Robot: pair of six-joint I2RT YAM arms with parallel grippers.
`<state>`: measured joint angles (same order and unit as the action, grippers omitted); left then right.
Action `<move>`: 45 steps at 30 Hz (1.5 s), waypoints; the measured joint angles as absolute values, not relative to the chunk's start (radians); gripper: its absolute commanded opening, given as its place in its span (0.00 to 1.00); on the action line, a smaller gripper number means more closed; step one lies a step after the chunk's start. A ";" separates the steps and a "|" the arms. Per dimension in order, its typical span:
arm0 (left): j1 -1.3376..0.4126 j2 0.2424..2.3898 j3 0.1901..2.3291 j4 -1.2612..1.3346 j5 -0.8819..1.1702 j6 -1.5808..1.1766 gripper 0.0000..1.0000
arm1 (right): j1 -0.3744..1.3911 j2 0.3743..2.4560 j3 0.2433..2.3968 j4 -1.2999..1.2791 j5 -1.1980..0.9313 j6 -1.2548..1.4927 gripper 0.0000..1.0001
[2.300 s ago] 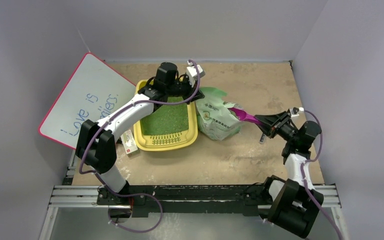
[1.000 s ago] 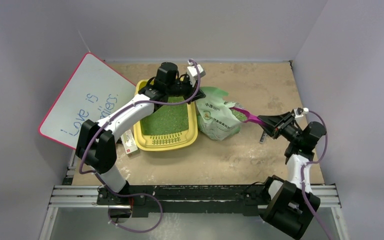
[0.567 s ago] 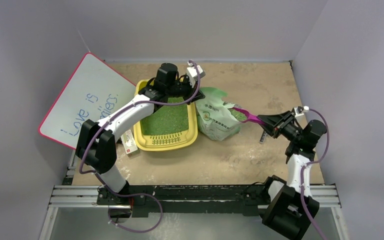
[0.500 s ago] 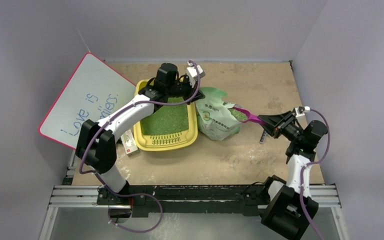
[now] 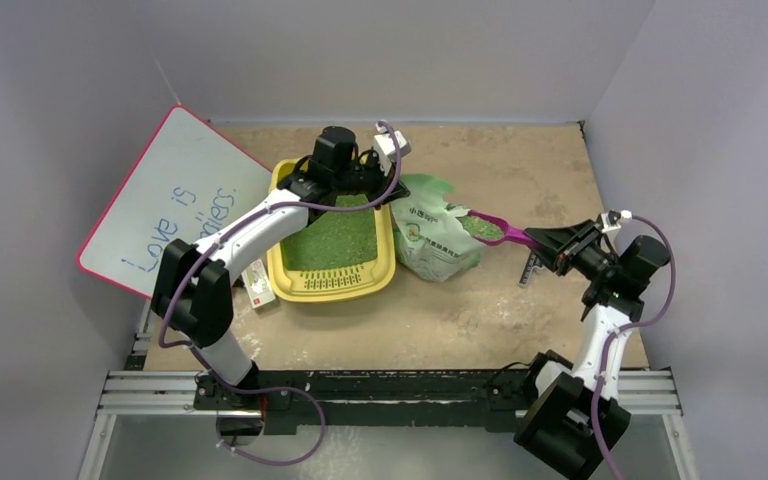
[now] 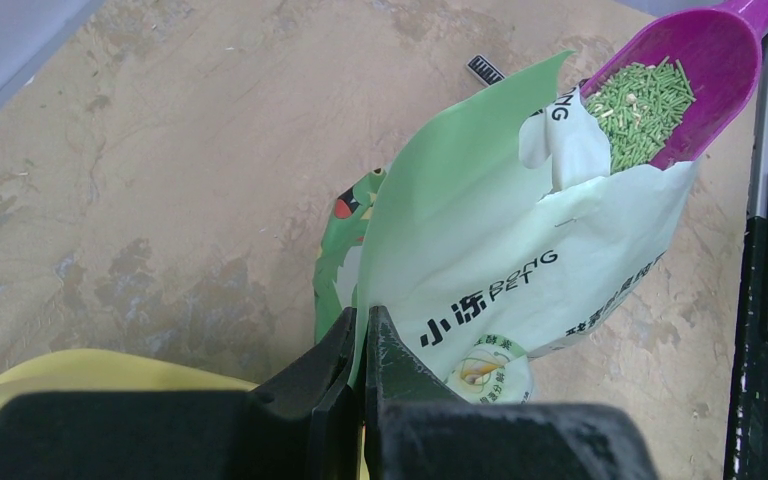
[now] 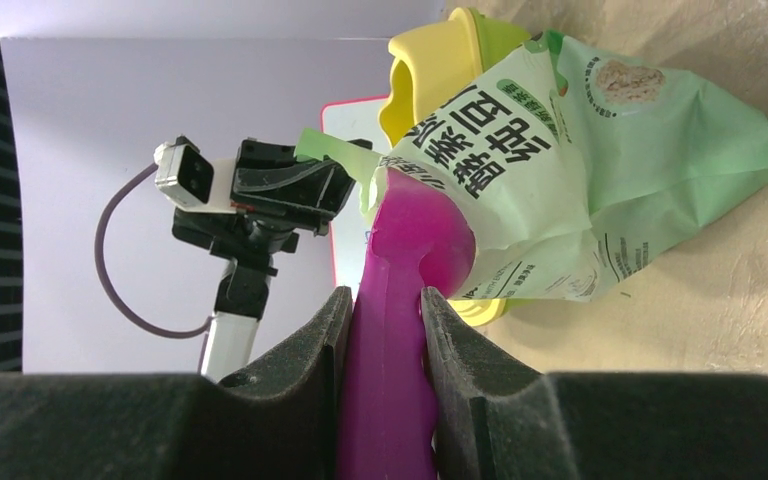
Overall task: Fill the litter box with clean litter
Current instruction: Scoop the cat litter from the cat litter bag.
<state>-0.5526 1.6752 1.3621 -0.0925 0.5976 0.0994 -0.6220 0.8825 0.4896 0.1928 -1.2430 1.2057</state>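
Observation:
The yellow litter box (image 5: 331, 292) lies left of centre with a layer of green clean litter (image 5: 335, 238) in it. A pale green bag (image 5: 438, 240) stands just to its right. My left gripper (image 5: 392, 196) is shut on the bag's top edge (image 6: 480, 250), its closed tips (image 6: 362, 322) holding the mouth up. My right gripper (image 5: 543, 241) is shut on the handle of a purple scoop (image 5: 498, 229). The scoop's bowl (image 6: 705, 70) sits at the bag's mouth, holding green litter (image 6: 640, 100). In the right wrist view the handle (image 7: 390, 330) is clamped between the pads, and the bag (image 7: 580, 180) half covers the bowl.
A white board with a pink edge (image 5: 165, 205) leans against the left wall beside the litter box. A small white carton (image 5: 257, 285) lies at the box's near left corner. A small black striped tag (image 5: 528, 270) lies on the table under the right gripper.
My right arm has drawn back to the right and risen, bringing the scoop's bowl up to the bag's mouth with litter in it. The left arm and the bag have held still.

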 measured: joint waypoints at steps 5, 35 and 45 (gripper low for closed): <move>-0.553 1.675 1.362 -0.092 0.592 0.100 0.00 | -0.636 0.869 0.535 0.053 -1.227 1.118 0.00; -0.559 1.676 1.340 -0.090 0.471 0.090 0.00 | -0.642 0.868 0.616 -0.030 -1.200 1.090 0.00; -0.559 1.676 1.320 -0.074 0.461 0.090 0.00 | -0.642 0.868 0.614 -0.006 -1.200 1.107 0.00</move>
<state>-0.5587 1.6760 1.3197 -0.0738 0.4606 0.0898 -0.6422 0.8680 0.6144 -0.0059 -1.1999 1.1069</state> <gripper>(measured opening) 0.007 0.302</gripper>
